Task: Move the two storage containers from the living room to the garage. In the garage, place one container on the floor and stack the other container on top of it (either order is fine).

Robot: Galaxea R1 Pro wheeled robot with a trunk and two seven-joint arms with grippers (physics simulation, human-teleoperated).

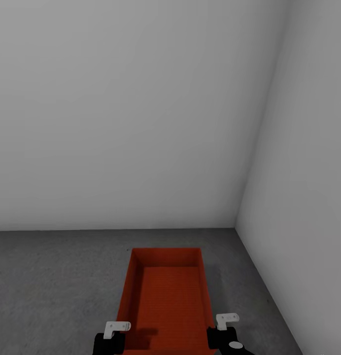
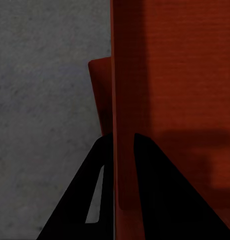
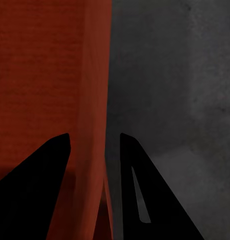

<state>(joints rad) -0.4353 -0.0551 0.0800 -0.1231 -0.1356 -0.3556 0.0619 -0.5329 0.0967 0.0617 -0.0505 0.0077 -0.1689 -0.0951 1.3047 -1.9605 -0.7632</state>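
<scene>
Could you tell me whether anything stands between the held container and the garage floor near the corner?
Something does: the storage container hangs over a second one, with each end effector, left and right, straddling a side wall.

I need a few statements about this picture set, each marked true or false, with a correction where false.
1. The storage container is red-orange with an open top. True.
2. It sits on light wood planks. False: it is over the floor of dark grey concrete.
3. The left gripper has its jaws on either side of a container wall. True.
4. The right gripper is far from the container. False: its jaws straddle the opposite wall.
5. A red car stands beside the container. False: plain walls meet in a corner behind it.
</scene>
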